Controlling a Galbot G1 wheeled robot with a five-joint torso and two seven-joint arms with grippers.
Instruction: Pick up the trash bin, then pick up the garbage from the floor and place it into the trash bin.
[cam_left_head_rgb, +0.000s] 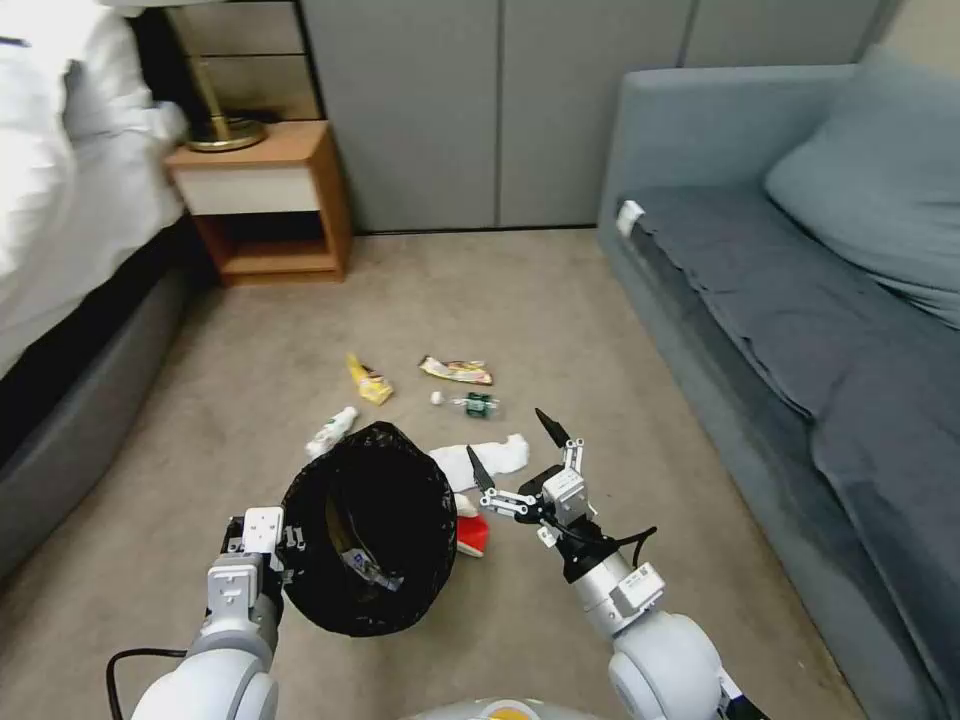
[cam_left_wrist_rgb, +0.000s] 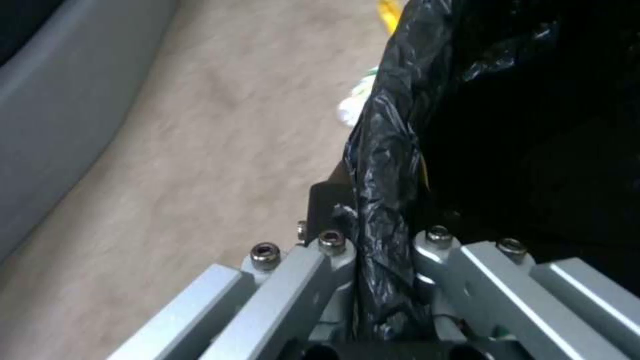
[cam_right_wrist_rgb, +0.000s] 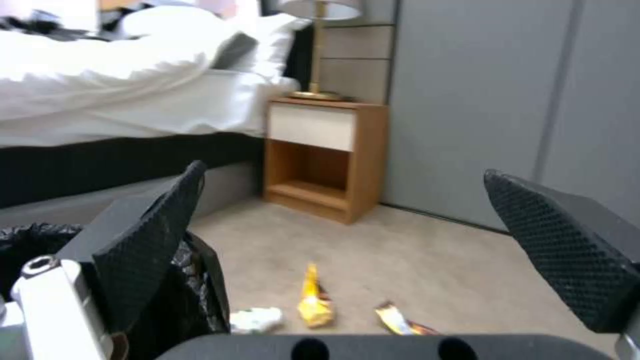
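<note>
The bag-lined rim of the trash bin (cam_left_wrist_rgb: 390, 165) is clamped between the jaws of the left gripper (cam_left_head_rgb: 262, 548), so the bin is judged picked up and carried at near left, tilted. The right gripper (cam_left_head_rgb: 512, 452) is held with jaws spread wide above the white tissue (cam_left_head_rgb: 480, 462) and red carton (cam_left_head_rgb: 473, 535) just right of the bin; a descent onto one piece is called for. The clamp on the liner is shown close by the left wrist view, while the yellow wrapper (cam_right_wrist_rgb: 313, 300) farther off is caught low by the right wrist view.

1. Open carpet (cam_left_head_rgb: 560, 300) runs wide ahead, between the bed (cam_left_head_rgb: 60, 300) and the sofa (cam_left_head_rgb: 800, 300).
2. The trash bin (cam_left_head_rgb: 370, 530), clamped at its rim by the left gripper (cam_left_head_rgb: 262, 545), hangs over the near litter, covering part of the red carton (cam_left_head_rgb: 474, 537).
3. The right gripper (cam_left_head_rgb: 512, 448), fingers spread, hovers above the white tissue (cam_left_head_rgb: 480, 460), nothing between them.
4. The nightstand (cam_left_head_rgb: 270, 200) blocks the far left corner.
</note>
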